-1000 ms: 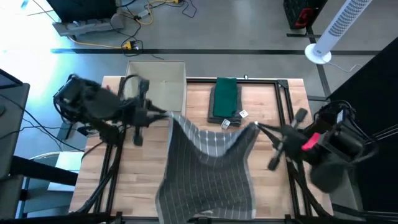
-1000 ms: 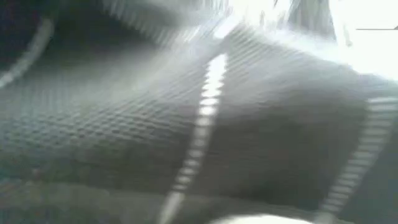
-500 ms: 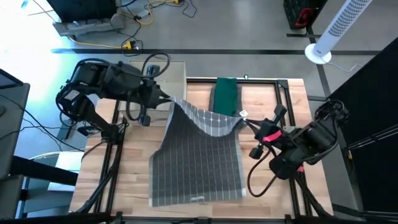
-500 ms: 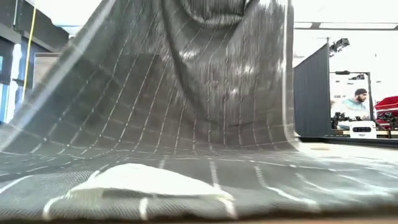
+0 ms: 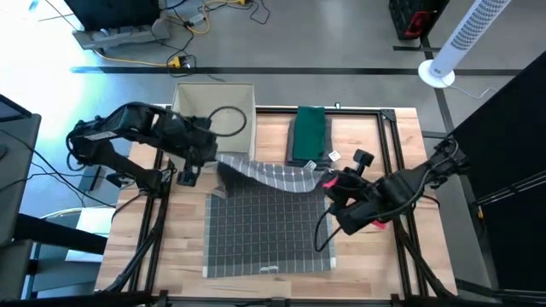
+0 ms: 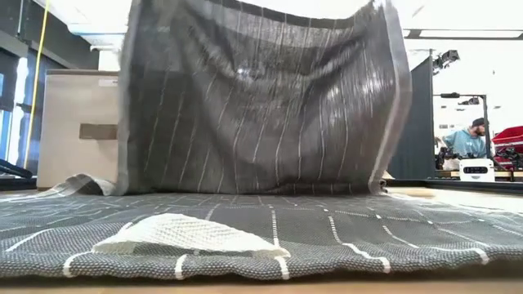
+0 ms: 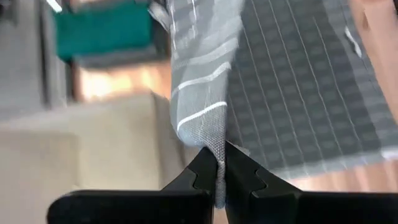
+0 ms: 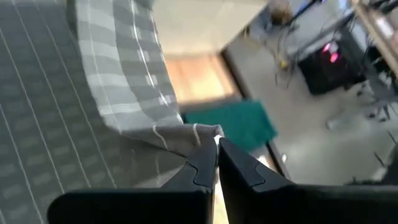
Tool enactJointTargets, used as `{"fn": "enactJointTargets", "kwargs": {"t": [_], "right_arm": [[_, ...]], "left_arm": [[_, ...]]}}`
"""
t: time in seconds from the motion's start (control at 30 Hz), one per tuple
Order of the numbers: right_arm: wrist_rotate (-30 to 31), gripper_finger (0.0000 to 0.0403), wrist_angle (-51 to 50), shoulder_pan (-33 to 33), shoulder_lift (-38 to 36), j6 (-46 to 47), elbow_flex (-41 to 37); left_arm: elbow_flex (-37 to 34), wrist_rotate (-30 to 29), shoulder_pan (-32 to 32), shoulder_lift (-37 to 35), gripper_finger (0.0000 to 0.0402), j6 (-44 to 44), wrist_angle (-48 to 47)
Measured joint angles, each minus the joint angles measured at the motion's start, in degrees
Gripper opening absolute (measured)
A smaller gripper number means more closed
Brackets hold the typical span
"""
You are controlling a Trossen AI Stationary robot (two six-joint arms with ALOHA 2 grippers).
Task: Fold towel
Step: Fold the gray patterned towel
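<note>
A grey towel [image 5: 269, 226] with a thin white grid lies spread on the wooden table. Its near part is flat, with a white label [image 6: 188, 233] near the front edge. Its far part stands up like a curtain [image 6: 261, 98]. My left gripper [image 5: 216, 164] is shut on the far left corner and my right gripper [image 5: 326, 181] on the far right corner. The low view hides both grippers behind the raised cloth. My left gripper pinches the towel's far left corner [image 7: 211, 134] between its two fingers, at the hemmed edge. The cloth runs slack from the fingers down to the part lying on the table. My right gripper pinches the towel's far right corner [image 8: 208, 132] between its two fingers, at the bunched hem. The held edge sags toward the other gripper, and the rest lies on the table.
A folded green towel [image 5: 309, 135] lies at the table's far edge, just beyond the raised edge. A beige box [image 5: 213, 107] stands at the far left. A black frame [image 5: 388, 136] runs along the far and right sides. A white fan [image 5: 465, 38] stands on the floor.
Both grippers have come down and drawn closer together, holding the corners throughout. The towel, which hung high, has been lowered onto the table. Most of it now lies flat; only the far strip stays raised.
</note>
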Motion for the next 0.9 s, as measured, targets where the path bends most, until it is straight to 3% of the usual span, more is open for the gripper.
{"fn": "enactJointTargets", "kwargs": {"t": [0.23,0.3,0.4,0.63,0.77,0.9], "right_arm": [[-8.22,0.0,1.11,-0.67,0.0,-0.3,-7.49],[-8.32,0.0,0.42,-0.64,-0.46,0.4,-8.74],[-2.19,0.0,0.21,-1.14,-1.92,2.53,-9.12],[12.65,0.0,1.24,-3.39,-5.36,2.33,-6.09],[13.14,0.0,4.9,-4.52,-6.22,-2.89,-5.51],[11.55,0.0,6.25,-4.89,-6.27,-5.29,-5.52]], "left_arm": [[-14.96,10.51,-2.69,-6.3,0.0001,-6.89,0.24],[-17.33,10.4,-3.46,-7.02,0.0,-6.81,-0.38],[-18.44,5.04,-3.65,-7.78,0.0,-6.63,-0.82],[-11.14,-12.74,-2.8,-8.6,0.0,-3.37,3.25],[-4.67,-14.18,-2.8,-8.7,0.0004,0.11,6.13],[0.44,-10.42,-2.8,-8.7,0.0008,1.1,5.93]]}}
